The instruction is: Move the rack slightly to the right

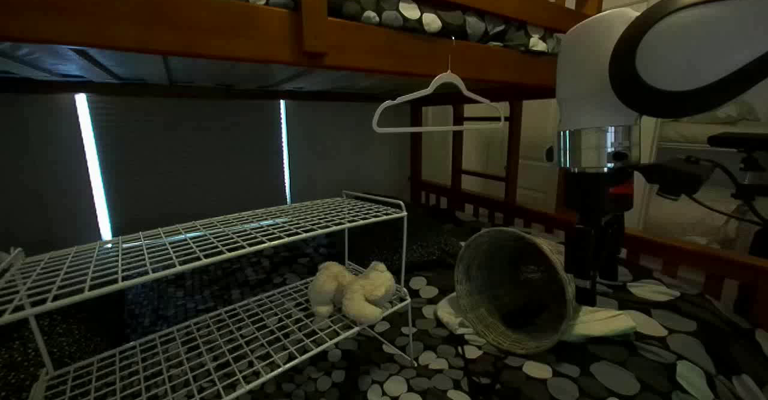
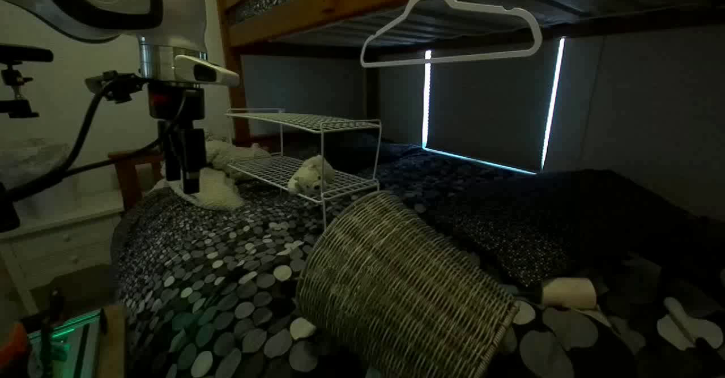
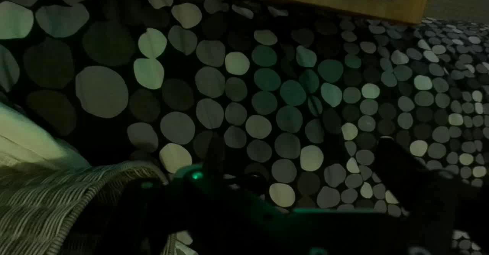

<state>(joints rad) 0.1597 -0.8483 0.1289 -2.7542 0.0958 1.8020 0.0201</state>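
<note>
1. The wide, low, white wire-grid rack (image 1: pixel 207 245) with two mesh tiers stood lower left in an exterior view, a cream plush toy (image 1: pixel 366 296) on its bottom tier.
2. The black two-fingered gripper (image 3: pixel 300 145) stood apart from it, jaws spread (I saw dark dotted bedding (image 3: pixel 282 121) between them).
3. A tan woven basket (image 2: pixel 396 281) lay on its side, lower centre in an exterior view.
</note>
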